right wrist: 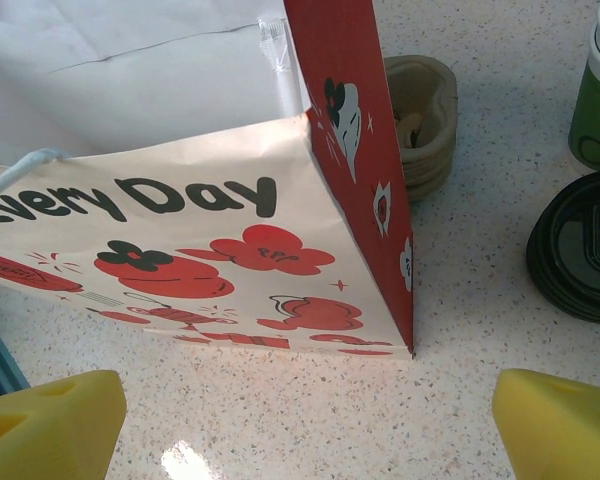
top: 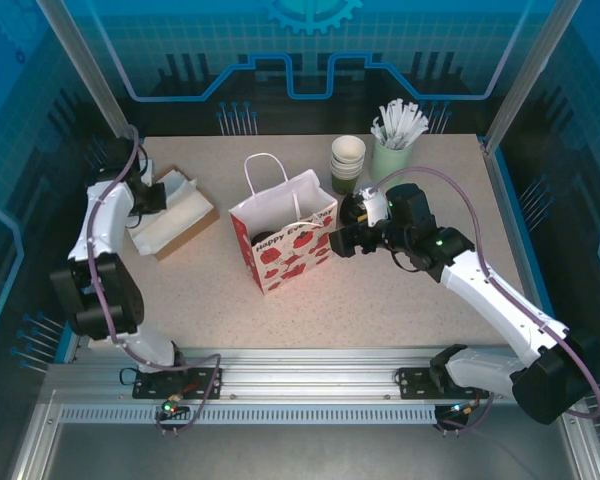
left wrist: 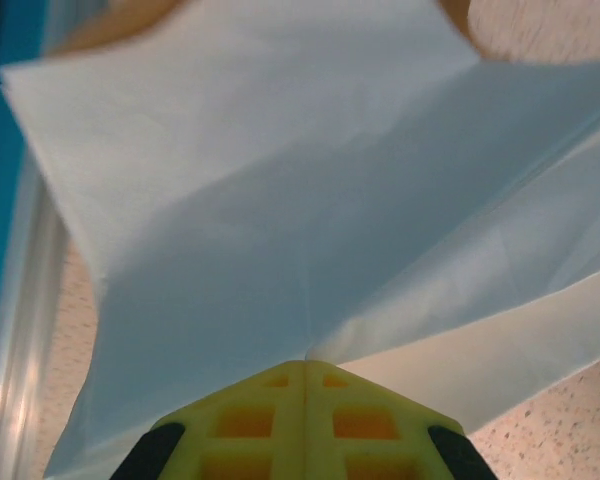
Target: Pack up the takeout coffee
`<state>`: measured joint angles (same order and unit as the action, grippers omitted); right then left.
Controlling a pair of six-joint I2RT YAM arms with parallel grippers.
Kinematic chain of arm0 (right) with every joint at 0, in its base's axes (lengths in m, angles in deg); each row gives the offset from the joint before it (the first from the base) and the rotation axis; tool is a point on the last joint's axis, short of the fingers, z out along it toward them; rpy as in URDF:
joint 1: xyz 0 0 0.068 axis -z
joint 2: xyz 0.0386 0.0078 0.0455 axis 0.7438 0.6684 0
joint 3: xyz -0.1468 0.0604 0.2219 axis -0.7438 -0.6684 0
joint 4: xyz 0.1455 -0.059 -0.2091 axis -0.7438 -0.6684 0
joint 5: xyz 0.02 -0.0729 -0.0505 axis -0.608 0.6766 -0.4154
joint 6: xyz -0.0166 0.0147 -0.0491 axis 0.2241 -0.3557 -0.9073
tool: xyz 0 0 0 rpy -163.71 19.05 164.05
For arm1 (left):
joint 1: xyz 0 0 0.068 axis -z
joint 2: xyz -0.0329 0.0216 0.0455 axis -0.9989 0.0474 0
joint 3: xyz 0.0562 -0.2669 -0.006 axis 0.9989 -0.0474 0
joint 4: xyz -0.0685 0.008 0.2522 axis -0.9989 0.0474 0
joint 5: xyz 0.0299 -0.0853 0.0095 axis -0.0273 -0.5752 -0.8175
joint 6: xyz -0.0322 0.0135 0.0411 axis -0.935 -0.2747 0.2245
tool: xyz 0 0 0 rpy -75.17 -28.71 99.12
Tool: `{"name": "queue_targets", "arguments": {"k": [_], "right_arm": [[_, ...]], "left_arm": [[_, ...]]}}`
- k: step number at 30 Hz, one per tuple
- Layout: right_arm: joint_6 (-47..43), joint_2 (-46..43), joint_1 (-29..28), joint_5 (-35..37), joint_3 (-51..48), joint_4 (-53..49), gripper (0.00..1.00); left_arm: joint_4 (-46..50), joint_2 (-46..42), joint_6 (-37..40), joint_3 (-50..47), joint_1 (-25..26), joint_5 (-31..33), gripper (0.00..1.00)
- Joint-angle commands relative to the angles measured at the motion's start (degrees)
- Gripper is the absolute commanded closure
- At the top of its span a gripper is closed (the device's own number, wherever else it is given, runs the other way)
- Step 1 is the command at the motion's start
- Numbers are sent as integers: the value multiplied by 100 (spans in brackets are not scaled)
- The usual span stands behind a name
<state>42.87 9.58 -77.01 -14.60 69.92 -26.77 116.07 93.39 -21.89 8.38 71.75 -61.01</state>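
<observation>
The coffee (top: 264,240) looked to be down in the bag (top: 298,252), a dark round top showing in its mouth. The right gripper (right wrist: 310,415) stood spread wide just beside the bag. The left gripper (left wrist: 307,372) pinched a napkin (left wrist: 280,180), so adding extras seemed the step; next, lift that sheet over the mouth, clear of the handle (top: 265,160).

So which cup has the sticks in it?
The pale green cup, back right; the darker nested cups to its left hold no sticks.
</observation>
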Motion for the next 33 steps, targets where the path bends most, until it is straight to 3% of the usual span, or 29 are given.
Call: {"name": "queue_targets", "arguments": {"k": [1, 8, 16, 24, 26, 33], "right_arm": [[-27, -25, -84, 68, 158, -27, 4], [-22, 20, -119, 66, 173, -28, 4], [-40, 45, -128, 51, 171, -20, 4], [-49, 39, -135, 50, 186, -50, 4], [-58, 12, -136, 76, 180, -61, 4], [-58, 27, -136, 66, 187, -55, 4]], "left_arm": [[-222, -436, -181, -50, -12, 179, 100], [-130, -373, -110, -139, 27, -50, 100], [264, -43, 142, -313, 506, -245, 100], [500, -315, -132, -227, 608, -237, 100], [575, -405, -121, -355, 617, -248, 89], [976, -836, -293, -643, 651, -16, 67]]}}
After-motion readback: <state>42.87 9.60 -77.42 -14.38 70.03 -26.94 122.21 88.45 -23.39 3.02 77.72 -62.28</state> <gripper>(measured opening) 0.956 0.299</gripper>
